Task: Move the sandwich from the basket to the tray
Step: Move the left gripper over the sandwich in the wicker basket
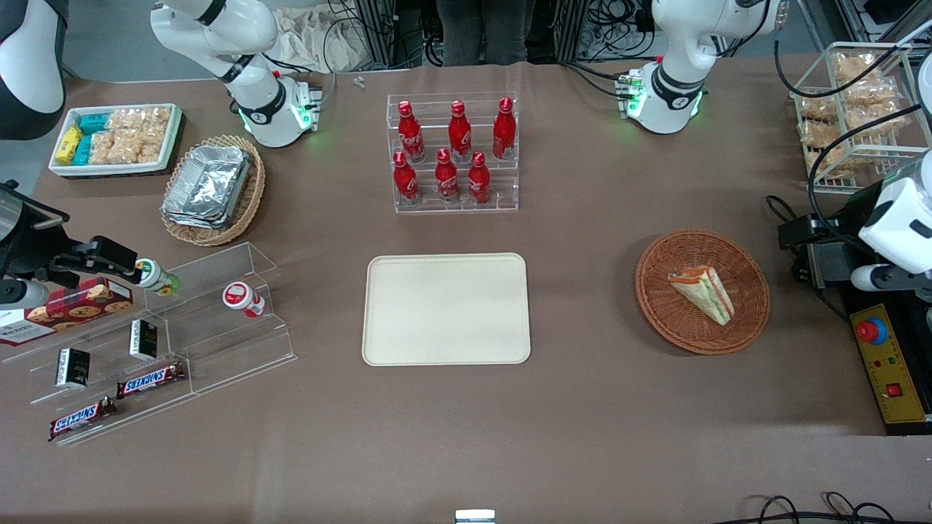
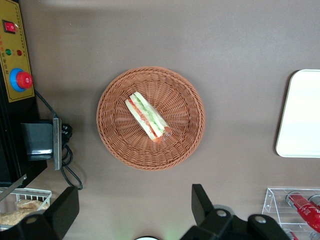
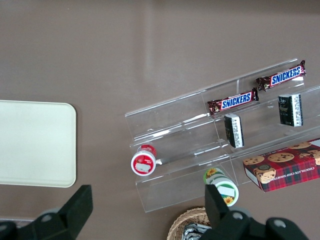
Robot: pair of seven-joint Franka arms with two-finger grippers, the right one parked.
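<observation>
The sandwich point(image 1: 703, 293) is a pale bread wedge with orange-red and green filling. It lies in the round reddish-brown wicker basket point(image 1: 750, 324), toward the working arm's end of the table. The wrist view shows the sandwich point(image 2: 146, 116) in the middle of the basket point(image 2: 115, 145). The cream tray point(image 1: 445, 308) lies bare at the table's middle, and its edge shows in the wrist view point(image 2: 302, 115). My left gripper point(image 2: 132, 210) hangs high above the table just outside the basket's rim, open wide and holding nothing. Its arm point(image 1: 899, 218) shows at the front view's edge.
A yellow control box with a red button point(image 1: 885, 364) and a grey box with cables point(image 1: 823, 262) sit beside the basket. A wire rack of snack packets point(image 1: 852, 116) and a clear rack of red bottles point(image 1: 455, 156) stand farther from the camera.
</observation>
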